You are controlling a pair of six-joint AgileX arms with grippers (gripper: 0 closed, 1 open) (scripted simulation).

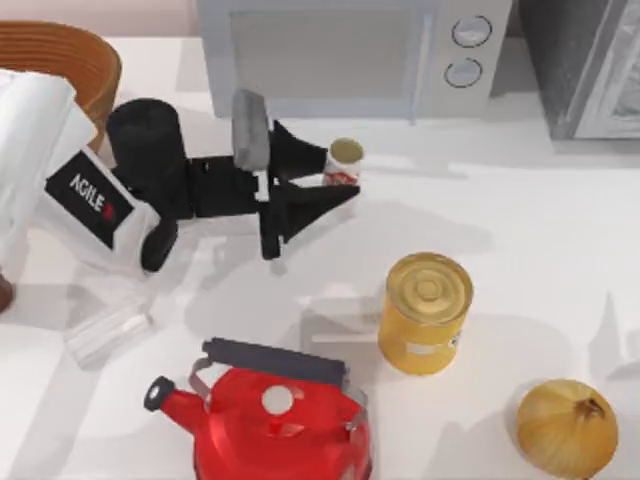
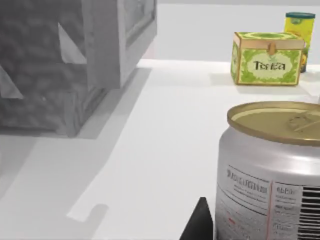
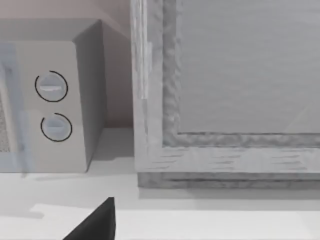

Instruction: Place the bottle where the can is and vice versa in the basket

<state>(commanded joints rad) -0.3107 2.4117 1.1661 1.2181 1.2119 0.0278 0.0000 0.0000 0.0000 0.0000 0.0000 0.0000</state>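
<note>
The bottle (image 1: pixel 345 160) is small and white with a red label and a gold top. It stands on the table in front of the microwave. My left gripper (image 1: pixel 338 176) reaches in from the left and is open, with one fingertip on each side of the bottle. In the left wrist view the bottle (image 2: pixel 272 170) looms close beside a dark fingertip (image 2: pixel 200 222). The yellow can (image 1: pixel 425 312) stands upright near the table's middle. The wicker basket (image 1: pixel 70 55) sits at the far left corner, behind my left arm. A dark part of my right gripper (image 3: pixel 95 225) faces the microwave and a grey cabinet.
A red kettle (image 1: pixel 270 420) stands at the front. A clear block (image 1: pixel 108 332) lies at its left and an onion (image 1: pixel 567 427) at the front right. The microwave (image 1: pixel 340 50) and a grey cabinet (image 1: pixel 590 60) line the back. A green tea box (image 2: pixel 267 57) stands farther off.
</note>
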